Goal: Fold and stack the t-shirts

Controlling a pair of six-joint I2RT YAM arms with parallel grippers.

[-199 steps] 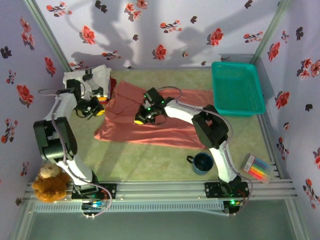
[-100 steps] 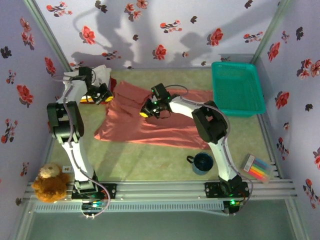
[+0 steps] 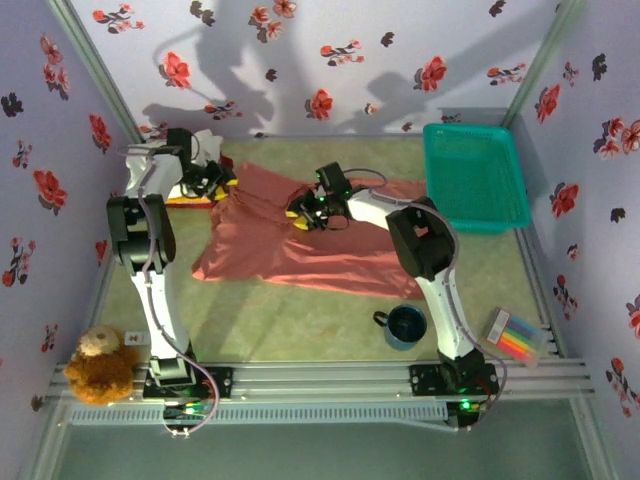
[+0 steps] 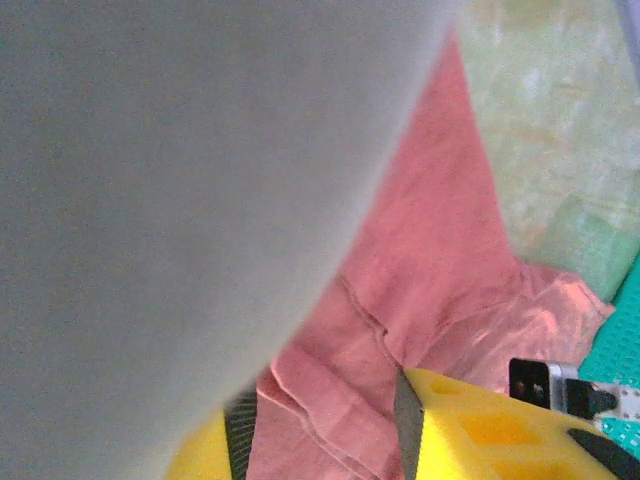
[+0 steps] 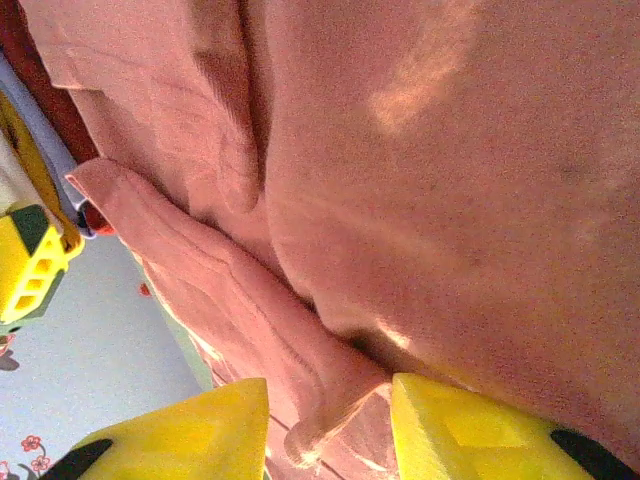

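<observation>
Fold of salmon-pink t-shirt (image 5: 430,180) lies between right hand's (image 5: 330,400) parted fingers (image 5: 470,430).

The large salmon-pink cloth t-shirt (image 3: 300,255) looks soft, matt and creased. At two o'clock, the teal mesh basket (image 3: 475,180) is smooth plastic. The pale green table covering (image 3: 300,330) looks matt.

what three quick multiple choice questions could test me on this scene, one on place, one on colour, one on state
1. Where is the teal basket? A) near left corner B) far right corner C) centre front
2. What colour is the mug? A) dark blue B) yellow C) white
3. The salmon-pink t-shirt is: A) folded into a small neat stack B) spread out and creased C) stuffed in the basket

Answers: 1 B, it sits by the far right wall; 2 A, its body looks dark blue; 3 B, it lies open across the middle.
</observation>
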